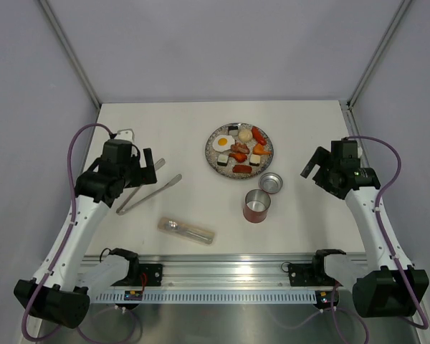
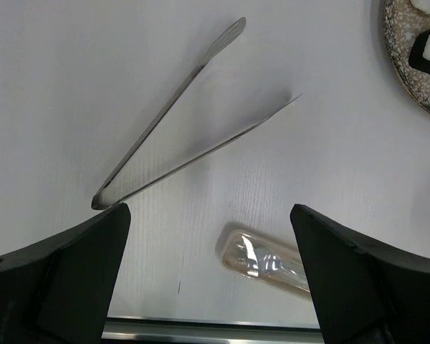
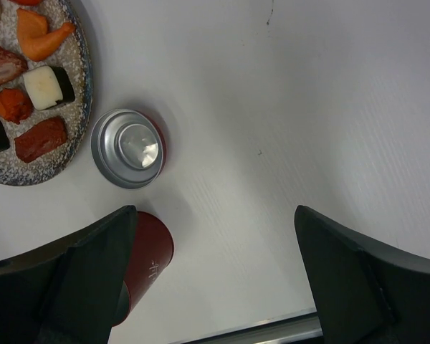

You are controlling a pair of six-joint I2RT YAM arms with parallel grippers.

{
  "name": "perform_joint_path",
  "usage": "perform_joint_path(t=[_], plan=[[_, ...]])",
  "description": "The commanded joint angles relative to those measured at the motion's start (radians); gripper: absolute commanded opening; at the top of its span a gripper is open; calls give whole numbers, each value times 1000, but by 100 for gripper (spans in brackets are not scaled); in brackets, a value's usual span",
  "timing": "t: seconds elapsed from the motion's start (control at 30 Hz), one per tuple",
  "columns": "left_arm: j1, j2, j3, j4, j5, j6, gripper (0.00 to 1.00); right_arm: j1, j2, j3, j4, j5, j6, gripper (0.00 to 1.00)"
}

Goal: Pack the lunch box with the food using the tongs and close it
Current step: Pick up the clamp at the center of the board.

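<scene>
The red lunch box [image 1: 256,206] stands open and upright near the table's middle; it also shows in the right wrist view [image 3: 147,261]. Its lid [image 1: 271,183] lies just behind it, metal side up [image 3: 127,147]. The food [image 1: 238,148] sits on a speckled plate [image 1: 210,154]: a fried egg, sausages, shrimp and sushi blocks. The silver tongs [image 1: 149,192] lie flat on the table as a narrow V [image 2: 172,143]. My left gripper [image 2: 209,215] hovers open over the arms of the tongs, holding nothing. My right gripper [image 3: 215,211] hangs open and empty to the right of the lunch box.
A clear cutlery case [image 1: 187,230] with a spoon inside lies near the front rail, below the tongs [image 2: 269,261]. The plate's edge [image 2: 408,64] reaches into the left wrist view's top right corner. A metal rail runs along the table's near edge.
</scene>
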Motion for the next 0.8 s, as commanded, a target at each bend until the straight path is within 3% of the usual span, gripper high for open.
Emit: perform_joint_path(t=[0.0, 0.27, 0.43, 0.6, 0.77], plan=[[-3, 2, 22, 15, -21, 9, 99, 2, -29, -17, 41, 8, -10, 99], [-3, 19, 23, 12, -36, 3, 99, 2, -26, -5, 40, -18, -18, 100], [-3, 8, -64, 93, -83, 33, 99, 3, -65, -16, 58, -36, -12, 99], [0, 155, -32, 17, -110, 44, 99, 2, -77, -28, 55, -48, -12, 99], [1, 263, -54, 38, -98, 49, 99, 3, -77, -34, 61, -74, -12, 99]])
